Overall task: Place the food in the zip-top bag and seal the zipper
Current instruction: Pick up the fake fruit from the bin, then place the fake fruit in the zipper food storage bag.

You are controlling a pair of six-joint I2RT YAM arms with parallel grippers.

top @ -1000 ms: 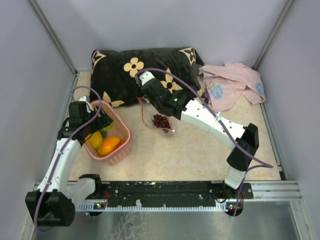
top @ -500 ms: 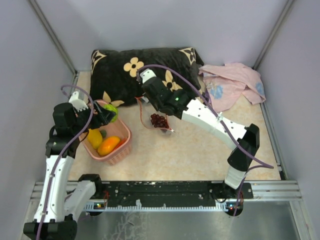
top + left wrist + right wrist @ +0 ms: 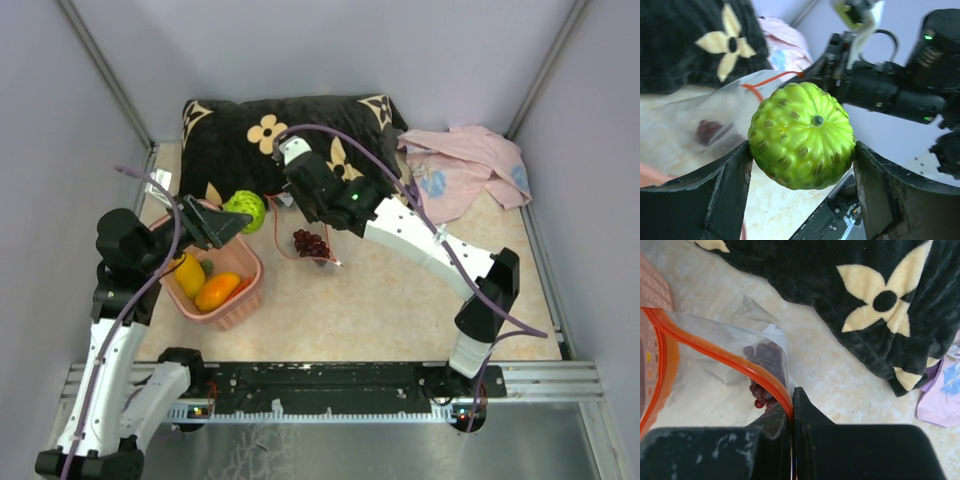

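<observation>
Now left gripper [image 3: 224, 224] clamps green fruit [image 3: 802, 135] between basket [image 3: 237, 308] and zip-top bag [image 3: 705, 385]; right gripper [image 3: 792, 407] pinches zipper [image 3: 730, 363]; grape bunch [image 3: 762, 356] inside bag.

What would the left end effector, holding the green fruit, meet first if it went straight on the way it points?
Probably the open mouth of the zip-top bag, pinched at its zipper by the right end effector; the green fruit would enter first. Depth is unclear.
</observation>
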